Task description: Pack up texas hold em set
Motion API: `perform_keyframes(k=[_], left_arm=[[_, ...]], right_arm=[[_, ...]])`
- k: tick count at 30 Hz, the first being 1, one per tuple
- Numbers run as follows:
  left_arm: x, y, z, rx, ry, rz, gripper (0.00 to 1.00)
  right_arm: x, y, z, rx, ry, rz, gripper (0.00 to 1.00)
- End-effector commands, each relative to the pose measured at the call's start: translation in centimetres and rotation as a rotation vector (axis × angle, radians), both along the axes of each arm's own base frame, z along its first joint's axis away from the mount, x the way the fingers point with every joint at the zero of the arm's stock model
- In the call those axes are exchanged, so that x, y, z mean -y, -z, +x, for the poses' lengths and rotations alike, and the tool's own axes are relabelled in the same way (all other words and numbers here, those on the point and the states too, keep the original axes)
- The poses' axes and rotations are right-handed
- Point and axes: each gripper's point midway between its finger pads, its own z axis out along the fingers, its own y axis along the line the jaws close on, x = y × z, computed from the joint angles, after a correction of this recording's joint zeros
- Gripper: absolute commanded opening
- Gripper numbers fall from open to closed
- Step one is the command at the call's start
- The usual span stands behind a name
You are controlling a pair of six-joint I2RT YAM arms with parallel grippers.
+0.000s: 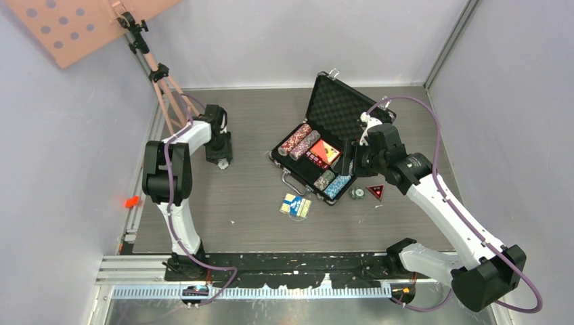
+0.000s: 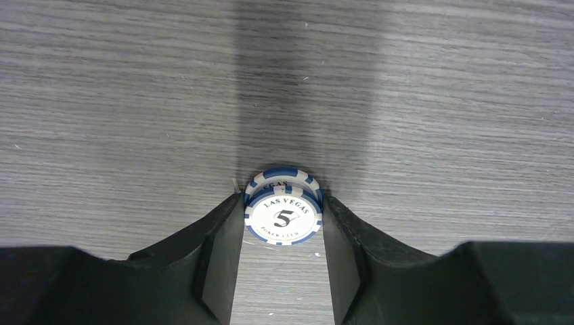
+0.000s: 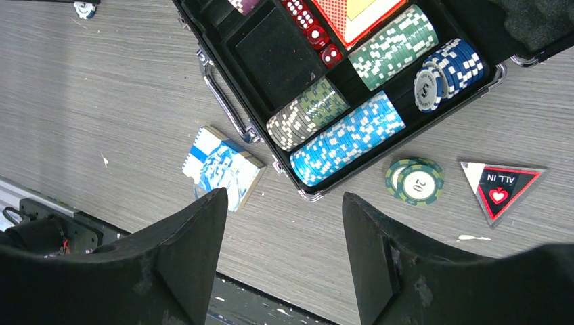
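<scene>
- the black briefcase (image 1: 313, 177) lies open at mid-table, lid (image 1: 340, 103) standing up on the far side; we see rows of chips (image 3: 346, 137), red dice (image 3: 315, 32) and a red card deck (image 1: 325, 152) in its foam slots.
- just off its near edge, on the bare table: a blue card deck (image 3: 223, 169), a short stack of green "20" chips (image 3: 415, 181) and a triangular "all in" marker (image 3: 501, 187), all apart from one another.
- the right gripper (image 3: 284, 203) hovers above that near edge, fingers spread with nothing between them.
- well apart to the left, the left gripper (image 2: 283, 202) is clenched on two stacked blue "5" chips (image 2: 283, 218), a pad against each rim, with the chips on the table (image 2: 135, 101) and open wood all around.
- a pink tripod (image 1: 166, 88) stands behind the left arm at the far left edge.
</scene>
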Motion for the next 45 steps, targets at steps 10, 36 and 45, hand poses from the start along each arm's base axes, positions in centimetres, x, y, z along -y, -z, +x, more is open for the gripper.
perform_keyframes(k=[10,36,45], left_arm=[[1.8,1.6,-0.3,0.006,0.051,-0.026,0.31],[15.8,-8.9,-8.2,-0.056,0.559,-0.179,0.15],[20.9,-12.9,-11.6,-0.049,0.751,-0.244,0.14]], right_arm=[[-0.6,-1.8,0.5,0.036,-0.009,0.036,0.68],[-6.5,3.7,0.9,-0.343,-0.07,0.503,0.63],[-9.8,3.1,2.3,-0.483,-0.09,0.785,0.58]])
